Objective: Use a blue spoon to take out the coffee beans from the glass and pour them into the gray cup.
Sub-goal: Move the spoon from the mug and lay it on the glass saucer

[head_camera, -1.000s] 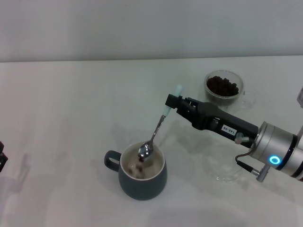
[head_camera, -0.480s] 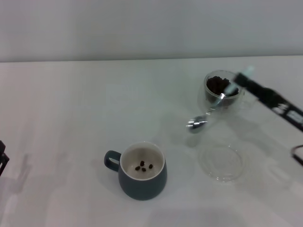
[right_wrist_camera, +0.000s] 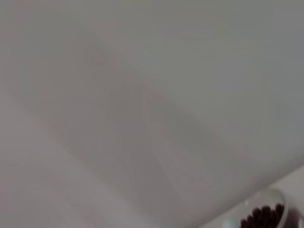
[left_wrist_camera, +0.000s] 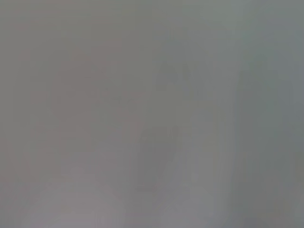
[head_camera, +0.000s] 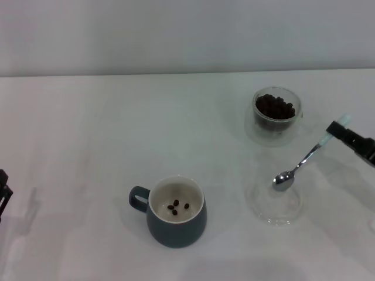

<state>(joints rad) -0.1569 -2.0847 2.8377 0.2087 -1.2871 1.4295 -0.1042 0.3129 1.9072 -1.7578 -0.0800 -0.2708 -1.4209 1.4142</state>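
Note:
In the head view the gray cup (head_camera: 176,213) stands at the front centre with four coffee beans (head_camera: 177,206) on its cream inside. The glass (head_camera: 276,114) full of beans (head_camera: 276,107) stands at the back right; it also shows in the right wrist view (right_wrist_camera: 264,216). My right gripper (head_camera: 340,130) at the right edge is shut on the pale handle of the blue spoon (head_camera: 303,160). The spoon slants down so its empty silver bowl (head_camera: 283,180) hangs just above the flat glass dish. My left gripper (head_camera: 3,190) sits parked at the left edge.
A flat shallow clear glass dish (head_camera: 274,202) lies in front of the glass, right of the gray cup. The white table (head_camera: 94,140) meets a pale wall at the back. The left wrist view shows only a blank grey surface.
The right gripper has carried the spoon from over the gray cup, past the glass, to above the flat dish. The beans it held now lie in the gray cup.

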